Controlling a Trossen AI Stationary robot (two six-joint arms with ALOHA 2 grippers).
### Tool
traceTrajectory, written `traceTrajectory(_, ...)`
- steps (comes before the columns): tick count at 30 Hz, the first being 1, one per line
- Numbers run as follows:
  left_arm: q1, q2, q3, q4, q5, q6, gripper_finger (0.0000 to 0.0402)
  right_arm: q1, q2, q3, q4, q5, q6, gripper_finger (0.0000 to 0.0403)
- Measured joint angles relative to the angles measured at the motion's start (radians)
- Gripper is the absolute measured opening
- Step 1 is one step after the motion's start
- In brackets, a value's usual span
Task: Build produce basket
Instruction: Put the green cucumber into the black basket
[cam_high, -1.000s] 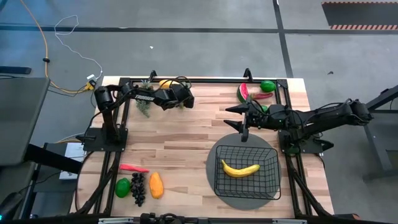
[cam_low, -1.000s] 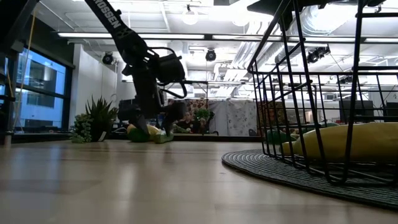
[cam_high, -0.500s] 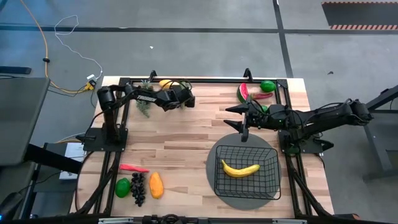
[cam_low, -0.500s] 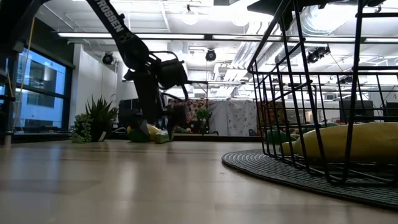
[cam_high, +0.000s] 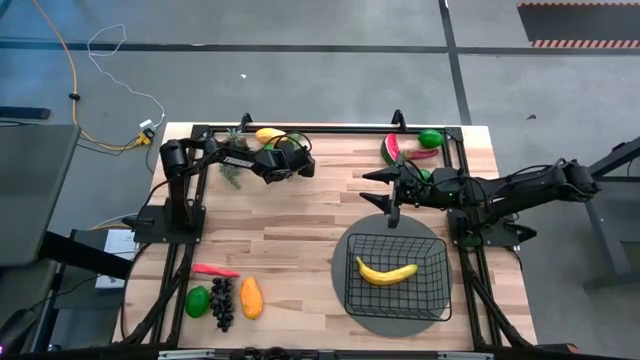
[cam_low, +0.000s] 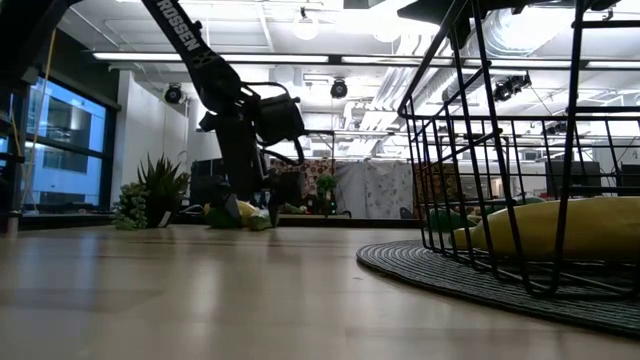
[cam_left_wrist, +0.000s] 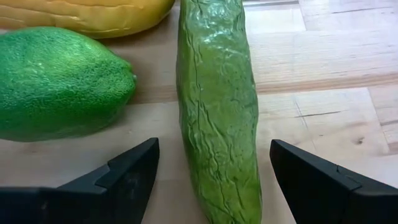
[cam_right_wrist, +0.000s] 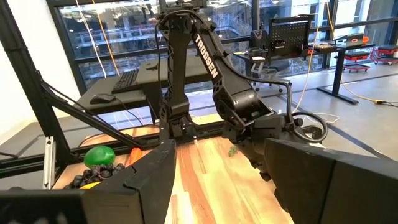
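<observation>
A green cucumber (cam_left_wrist: 217, 112) lies flat on the wood at the table's far left, beside a green lime (cam_left_wrist: 59, 84) and a yellow fruit (cam_left_wrist: 93, 12). My left gripper (cam_left_wrist: 212, 155) slants down over the cucumber's near end. It is open, with one finger on either side of the cucumber and a gap to each. The low view shows the same gripper (cam_low: 250, 205) just above the table. The black wire basket (cam_high: 397, 272) stands on a round grey mat and holds a yellow banana (cam_high: 386, 271). My right gripper (cam_high: 372, 188) hovers open beyond the basket, with nothing between its fingers.
A watermelon slice (cam_high: 391, 148), a lime (cam_high: 430, 138) and a red chili (cam_high: 421, 154) lie at the far right. A chili (cam_high: 215, 270), lime (cam_high: 198, 301), grapes (cam_high: 222, 303) and mango (cam_high: 251, 297) lie near left. A small plant (cam_high: 230, 170) stands by the left arm. Bare wood spans the middle.
</observation>
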Motion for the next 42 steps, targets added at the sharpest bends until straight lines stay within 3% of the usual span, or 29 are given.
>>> traceTrajectory(14,0.006,0.000,0.000,0.000,-0.001,-0.013,0.0170,0.000,0.000,0.000,0.001,0.000,0.001,0.0224)
traceTrajectory(25,0.005,-0.033,-0.001,0.000,-0.029,0.103,0.0124,0.000,0.000,0.000,0.033,0.000,0.026,0.0224)
traceTrajectory(32,-0.002,-0.178,-0.001,0.010,-0.059,0.231,0.0124,0.000,0.000,0.000,0.034,0.000,0.023,0.0224)
traceTrajectory(42,-0.133,-0.548,-0.003,0.021,-0.130,0.502,0.0123,0.000,0.000,0.000,0.035,0.000,-0.045,0.0224)
